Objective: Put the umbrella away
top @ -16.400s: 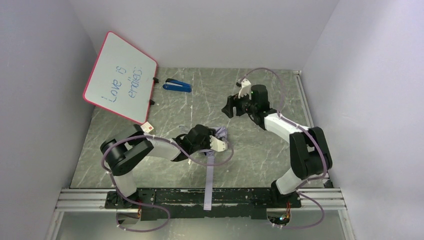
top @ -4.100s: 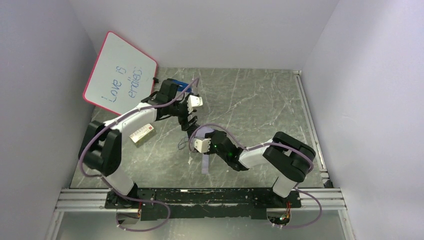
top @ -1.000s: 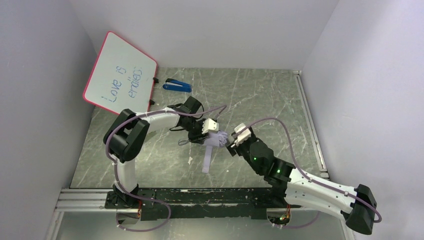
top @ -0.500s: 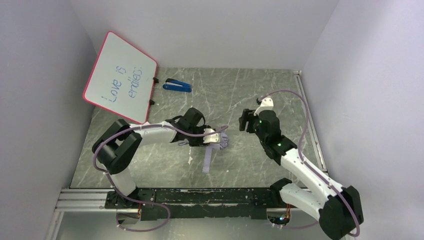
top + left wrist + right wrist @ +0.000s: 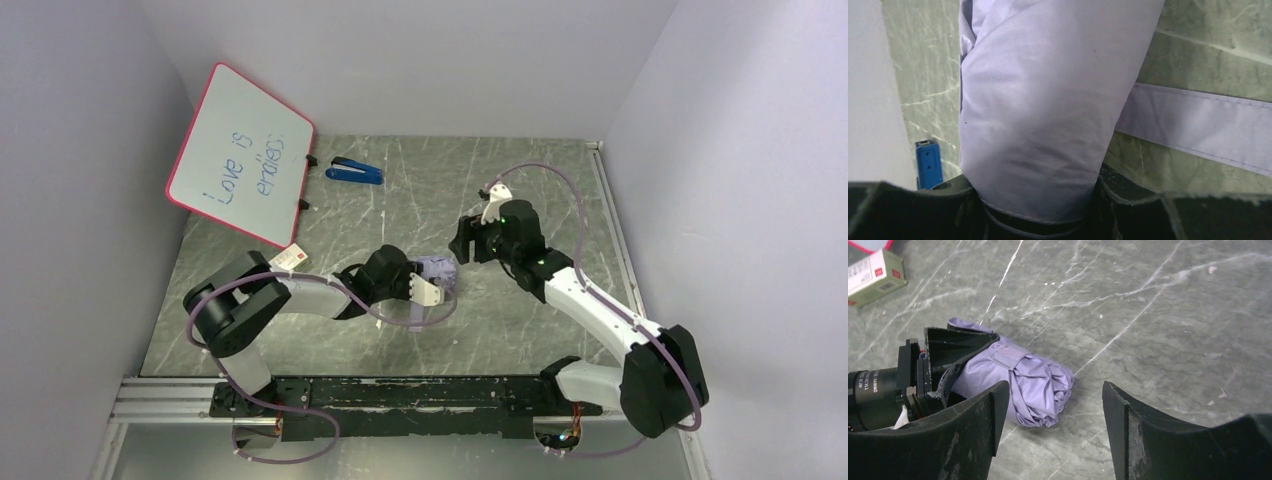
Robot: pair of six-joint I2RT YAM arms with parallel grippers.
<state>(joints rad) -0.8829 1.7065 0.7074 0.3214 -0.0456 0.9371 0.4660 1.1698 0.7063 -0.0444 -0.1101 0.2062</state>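
The umbrella [image 5: 438, 271], folded into a lilac bundle, lay near the centre of the worktop [image 5: 520, 180], well apart from every edge and wall. The left end effector [image 5: 428, 284] was clamped on the bundle, with one black finger on each side of it. In the left wrist view, a flat lilac strap [image 5: 1198, 135] ran from the bundle across the worktop.

The right end effector [image 5: 461, 241] stood just beyond the umbrella's free end, with its fingers apart and nothing between them.

Bare worktop extended to the far side and to the right of the umbrella. A small box [image 5: 291, 256] lay to the left. A whiteboard [image 5: 240, 150] leaned in the far left corner, with a blue stapler [image 5: 355, 171] beside it.
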